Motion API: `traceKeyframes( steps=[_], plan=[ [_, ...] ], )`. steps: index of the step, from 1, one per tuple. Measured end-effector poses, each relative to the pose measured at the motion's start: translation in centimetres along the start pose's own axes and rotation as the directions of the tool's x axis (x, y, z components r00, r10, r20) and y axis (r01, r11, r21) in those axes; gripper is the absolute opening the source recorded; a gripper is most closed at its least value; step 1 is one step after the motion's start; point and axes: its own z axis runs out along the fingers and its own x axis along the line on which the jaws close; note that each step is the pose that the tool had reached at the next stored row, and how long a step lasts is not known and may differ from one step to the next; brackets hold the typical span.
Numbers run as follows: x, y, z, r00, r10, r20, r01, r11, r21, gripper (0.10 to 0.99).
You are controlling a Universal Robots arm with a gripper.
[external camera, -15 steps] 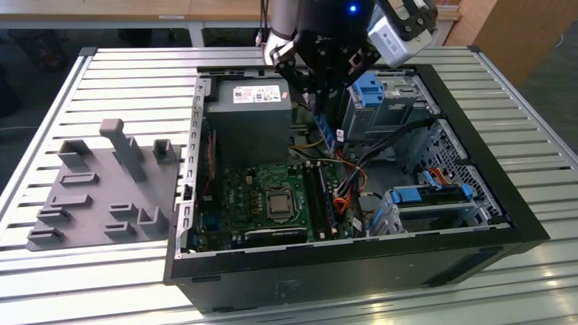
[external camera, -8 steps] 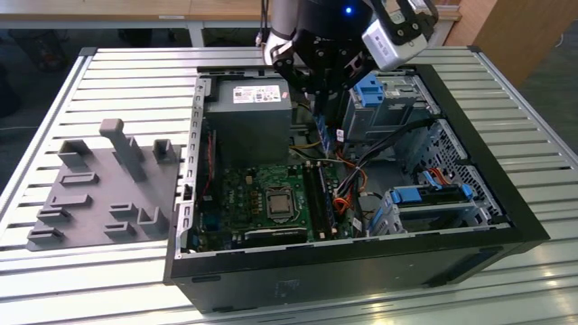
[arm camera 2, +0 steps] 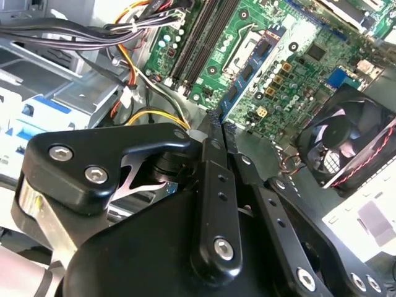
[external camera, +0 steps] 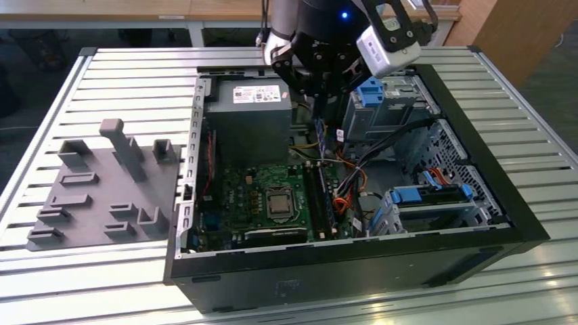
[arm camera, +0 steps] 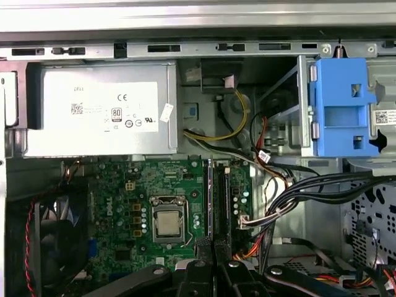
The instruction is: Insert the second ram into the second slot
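My gripper [external camera: 316, 101] hangs over the open computer case [external camera: 361, 250], above the far end of the motherboard [external camera: 262, 196]. Its black fingers [arm camera 2: 210, 185] are shut on the second ram [arm camera 2: 244, 74], a thin dark-blue stick that hangs edge-down below them [external camera: 318, 127]. In the first wrist view the fingers [arm camera: 198, 275] line up with the long black memory slots [arm camera: 216, 198] beside the processor socket [arm camera: 167, 224]. The stick is still above the board and clear of the slots [external camera: 323, 196]. I cannot tell which slots are filled.
A grey power supply [external camera: 248, 122] fills the far corner of the case. Blue drive-bay clips [external camera: 370, 91] and black and coloured cables [external camera: 380, 145] crowd the exterior view's right of the slots. A fan [arm camera 2: 346, 139] sits at the case wall. A grey fixture plate [external camera: 99, 189] lies on the slatted table.
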Motion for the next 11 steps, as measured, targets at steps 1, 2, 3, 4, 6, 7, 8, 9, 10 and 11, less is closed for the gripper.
traceKeyframes(
  steps=[1, 2, 3, 4, 6, 7, 8, 9, 10, 11],
  plan=[
    [-0.02, -0.06, 0.08, 1.0, 0.0, -0.0038, 0.0, 1.0, 0.0, 0.129],
    [-0.04, -0.11, 0.17, 1.0, 0.0, -0.0076, 0.0, 1.0, 0.0, 0.129],
    [-0.08, -0.17, 0.26, 0.9999, 0.001, -0.0109, -0.001, 1.0, 0.0, 0.129],
    [-0.13, -0.23, 0.34, 0.9999, 0.001, -0.014, -0.001, 1.0, 0.001, 0.129],
    [-0.32, -0.34, 0.48, 0.9999, 0.001, -0.0165, -0.001, 1.0, 0.001, 0.129],
    [-0.37, -0.38, 0.53, 0.9999, 0.001, -0.0167, -0.001, 1.0, 0.0, 0.129],
    [-0.4, -0.4, 0.57, 0.9999, 0.001, -0.0169, -0.001, 1.0, -0.002, 0.129],
    [-0.44, -0.4, 0.65, 0.9999, 0.001, -0.0169, -0.001, 1.0, -0.003, 0.129],
    [-0.47, -0.4, 0.72, 0.9999, 0.001, -0.017, -0.001, 1.0, -0.003, 0.129],
    [-0.49, -0.41, 0.83, 0.9999, 0.001, -0.0172, -0.001, 1.0, -0.003, 0.129]
  ],
)
